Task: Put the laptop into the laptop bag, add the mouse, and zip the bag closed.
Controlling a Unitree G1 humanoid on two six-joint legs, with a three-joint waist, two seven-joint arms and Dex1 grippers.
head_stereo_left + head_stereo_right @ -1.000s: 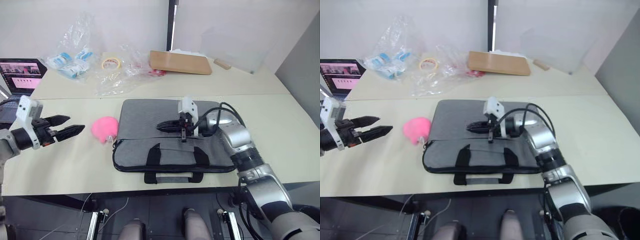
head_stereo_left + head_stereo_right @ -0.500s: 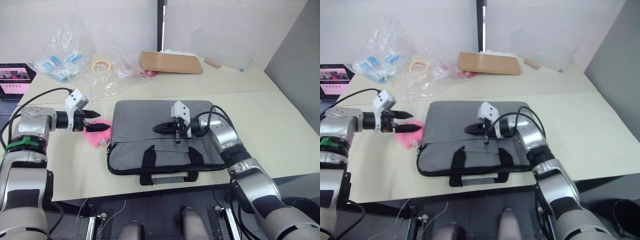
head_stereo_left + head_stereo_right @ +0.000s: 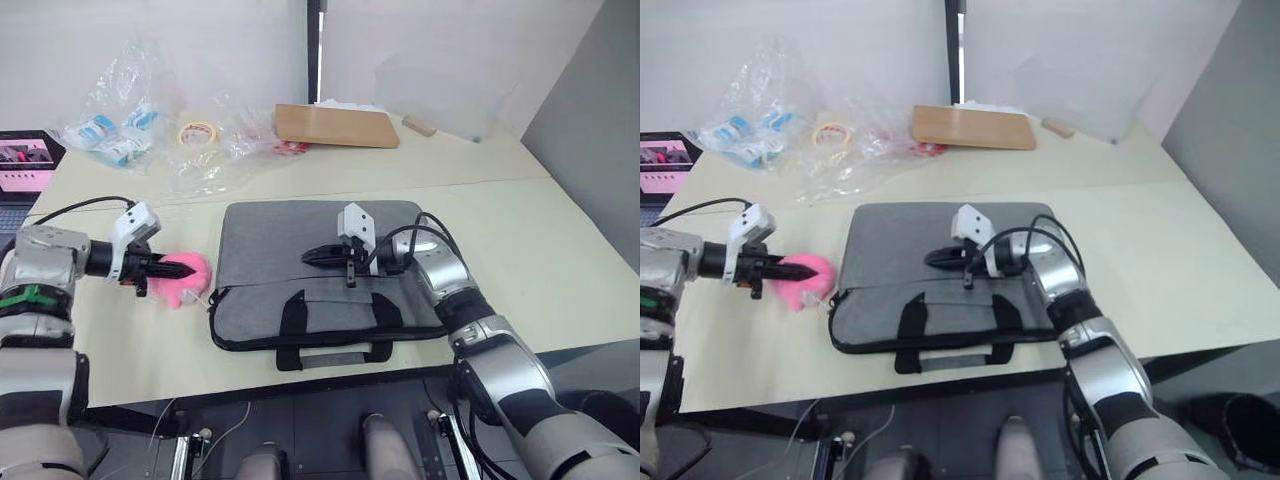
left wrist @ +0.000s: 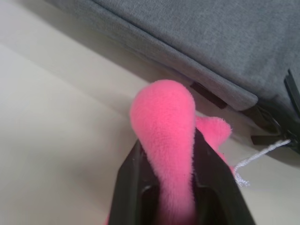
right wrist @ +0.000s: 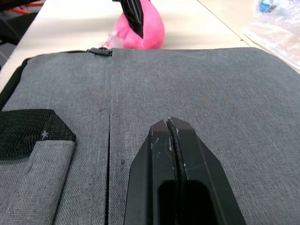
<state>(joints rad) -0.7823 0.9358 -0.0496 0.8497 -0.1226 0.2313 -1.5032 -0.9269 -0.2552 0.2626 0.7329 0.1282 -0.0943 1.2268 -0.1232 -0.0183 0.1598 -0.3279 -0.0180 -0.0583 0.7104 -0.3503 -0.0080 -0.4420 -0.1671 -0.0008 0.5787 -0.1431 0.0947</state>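
The grey laptop bag (image 3: pixel 270 245) lies flat near the table's front edge, with its black handles (image 3: pixel 335 312) toward me. Its zip pull (image 5: pixel 99 50) sits at the corner nearest a pink fuzzy object (image 3: pixel 192 282). My left gripper (image 3: pixel 183 268) is shut on that pink object (image 4: pixel 164 108), squeezing it between both fingers just left of the bag. Over the middle of the bag's top face my right gripper (image 3: pixel 312 256) is shut with nothing in it (image 5: pixel 168 123). The laptop and the mouse are out of view.
A small dark laptop with a pink-lit screen (image 3: pixel 25 165) stands at the far left. Crumpled plastic bags (image 3: pixel 110 130), a tape roll (image 3: pixel 193 131) and a brown board (image 3: pixel 335 125) lie along the back of the table.
My left gripper has swung in from the far left to the pink object and shut on it. The right gripper has stayed shut over the bag. The camera has shifted.
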